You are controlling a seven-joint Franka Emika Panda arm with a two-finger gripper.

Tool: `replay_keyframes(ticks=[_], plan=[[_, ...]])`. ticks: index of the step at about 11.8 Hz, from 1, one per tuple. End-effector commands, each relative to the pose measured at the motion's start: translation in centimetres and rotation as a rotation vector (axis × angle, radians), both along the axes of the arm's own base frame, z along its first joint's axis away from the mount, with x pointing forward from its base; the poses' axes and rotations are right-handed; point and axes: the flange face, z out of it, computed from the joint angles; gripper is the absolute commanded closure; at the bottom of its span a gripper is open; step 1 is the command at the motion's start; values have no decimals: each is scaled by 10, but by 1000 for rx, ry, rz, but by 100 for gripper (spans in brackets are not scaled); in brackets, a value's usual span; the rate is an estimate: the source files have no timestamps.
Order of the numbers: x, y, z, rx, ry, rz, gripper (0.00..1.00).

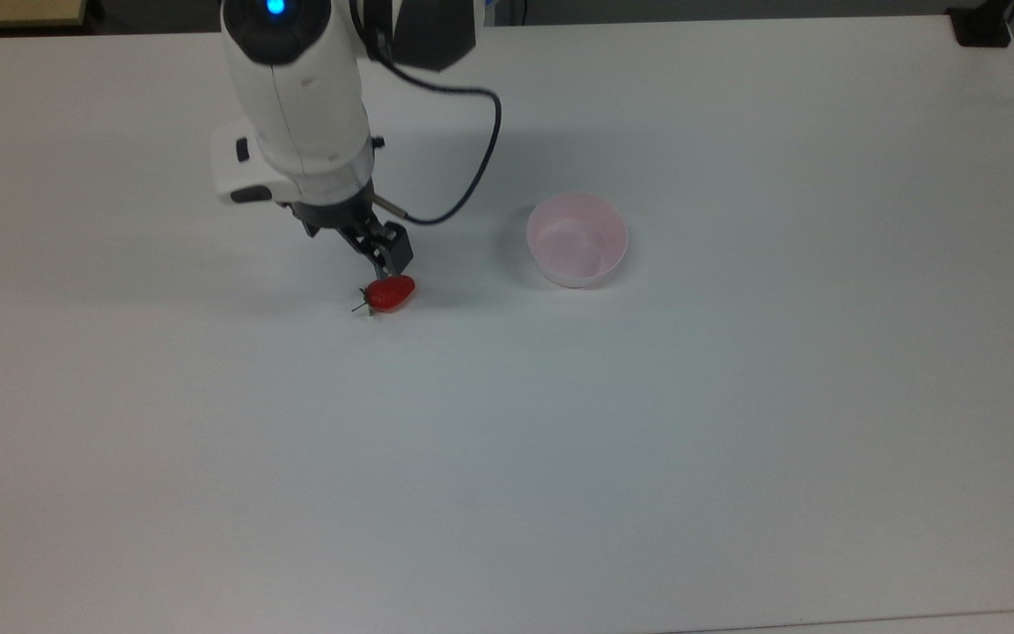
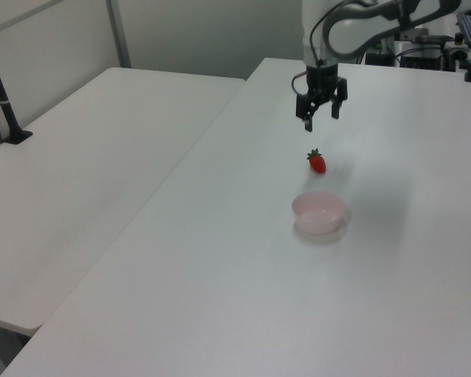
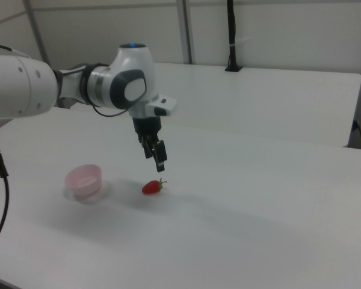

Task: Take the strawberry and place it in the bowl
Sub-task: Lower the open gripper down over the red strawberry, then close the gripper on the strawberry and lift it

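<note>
A glossy red strawberry [image 1: 390, 293] [image 2: 317, 162] [image 3: 151, 187] lies on its side on the white table [image 1: 736, 440], its green stem toward the top view's left. The pale pink bowl [image 1: 576, 239] [image 2: 319, 212] [image 3: 84, 179] stands upright to the top view's right of it, with nothing in it. My gripper [image 1: 353, 251] [image 2: 320, 119] [image 3: 154, 158] hangs open, pointing down, a short way above the strawberry and apart from it. In the left view both black fingers show spread with nothing between them.
A black cable [image 1: 481, 167] loops from the arm's wrist toward the bowl's side. A black clamp [image 1: 982, 26] sits at the top view's far right corner. A second white table [image 2: 86, 165] with a black post [image 2: 4, 98] adjoins on the left view's left.
</note>
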Motion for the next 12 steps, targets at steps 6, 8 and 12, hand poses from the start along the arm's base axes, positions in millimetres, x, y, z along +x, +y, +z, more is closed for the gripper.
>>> replay_keyframes(ticks=[6,8,12], plan=[[18,30,-89,-1,12,-155,18],[16,29,-94,-4,18,-155,43],[12,30,-58,-2,5,-52,73]])
